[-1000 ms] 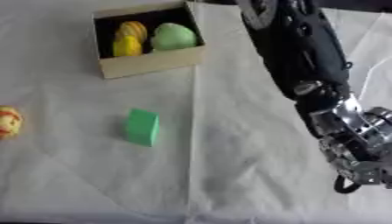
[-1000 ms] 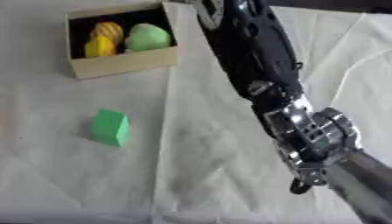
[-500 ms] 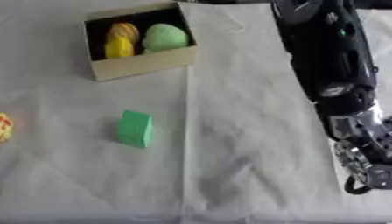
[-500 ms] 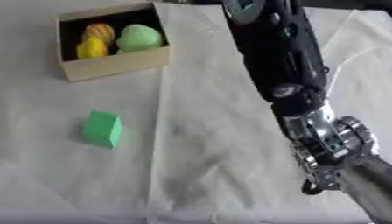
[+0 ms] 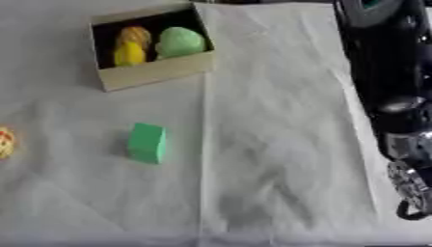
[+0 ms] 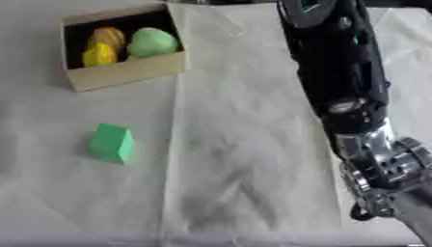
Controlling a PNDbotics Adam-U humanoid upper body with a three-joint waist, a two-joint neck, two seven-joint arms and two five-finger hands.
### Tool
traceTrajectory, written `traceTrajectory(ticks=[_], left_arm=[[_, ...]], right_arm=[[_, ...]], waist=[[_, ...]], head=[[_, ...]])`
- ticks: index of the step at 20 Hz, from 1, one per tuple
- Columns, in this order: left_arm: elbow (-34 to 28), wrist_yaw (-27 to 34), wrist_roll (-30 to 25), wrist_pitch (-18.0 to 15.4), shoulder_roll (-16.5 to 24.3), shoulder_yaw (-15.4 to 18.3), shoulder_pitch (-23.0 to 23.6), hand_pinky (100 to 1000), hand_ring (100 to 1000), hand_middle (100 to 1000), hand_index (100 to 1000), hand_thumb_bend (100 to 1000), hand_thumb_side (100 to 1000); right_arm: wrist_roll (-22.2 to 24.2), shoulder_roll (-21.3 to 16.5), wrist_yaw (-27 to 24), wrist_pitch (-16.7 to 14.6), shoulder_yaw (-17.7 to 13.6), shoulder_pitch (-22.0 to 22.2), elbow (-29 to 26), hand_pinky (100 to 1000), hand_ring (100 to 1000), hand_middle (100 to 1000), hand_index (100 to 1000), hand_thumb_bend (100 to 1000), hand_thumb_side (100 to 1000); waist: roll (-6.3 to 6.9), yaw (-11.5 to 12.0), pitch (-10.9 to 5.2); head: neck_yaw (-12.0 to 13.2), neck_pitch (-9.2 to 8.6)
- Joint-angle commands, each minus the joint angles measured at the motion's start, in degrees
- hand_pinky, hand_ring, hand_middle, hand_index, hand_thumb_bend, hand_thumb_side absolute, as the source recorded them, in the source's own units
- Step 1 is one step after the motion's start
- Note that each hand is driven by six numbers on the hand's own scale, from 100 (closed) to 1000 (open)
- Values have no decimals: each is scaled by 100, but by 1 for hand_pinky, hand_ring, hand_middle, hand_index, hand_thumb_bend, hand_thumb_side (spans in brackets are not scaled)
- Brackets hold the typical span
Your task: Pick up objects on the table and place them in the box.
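Box [image 5: 152, 75] sits at the far left of the white cloth [image 5: 278, 125], open on top, and we count three things already in it: a pale green rounded piece [image 5: 180, 42], a yellow one [image 5: 129, 54] and an orange-striped one [image 5: 133, 34] behind it. Two objects remain outside. A green block [image 5: 147, 143] stands on the cloth nearer to us, well apart from the box, and a small orange and yellow thing [image 5: 5, 142] shows only partly at the left edge.

Our right arm [image 6: 337, 72] runs down the right side, and at its lower end we see the silver wrist and part of the right hand [image 6: 384, 193]. We cannot tell how its fingers are set, since the lower corner cuts them off. It appears to carry nothing. The left hand is in no view.

We judge the step in hand to be the right arm drawing back, up and away from the green block, the nearer target. To reach the block well, we should swing the hand left across the cloth at a height clear of the folds, then descend straight over the block. The block looks tilted, with a slanted top face, so we would set the fingers and thumb on its two flat side faces, not on that slope. The cloth is wrinkled and may drag, so a vertical lift seems wiser than a slide. On the way to the box, we should clear its near wall and aim for the bare dark corner.
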Motion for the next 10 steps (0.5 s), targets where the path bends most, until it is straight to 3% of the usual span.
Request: traceTrajectory(ticks=[1, 5, 10], left_arm=[[-54, -561, -515, 230, 682, -419, -433, 860, 876, 822, 884, 100, 257], [-54, -1002, -1229, 339, 1195, -788, -752, 867, 886, 828, 905, 100, 193], [23, -1245, -2183, 129, 1626, -1171, -867, 894, 916, 849, 928, 100, 208]], right_arm=[[-64, -188, -27, 51, -77, -83, -166, 714, 832, 757, 937, 100, 244], [-15, -169, 34, 76, -63, -69, -180, 714, 831, 757, 934, 100, 228], [9, -57, 71, 85, -80, -47, -213, 711, 829, 755, 933, 100, 259]], waist=[[118, -17, -222], [155, -25, -213], [192, -36, -202]], head=[[34, 24], [47, 24], [43, 24]])
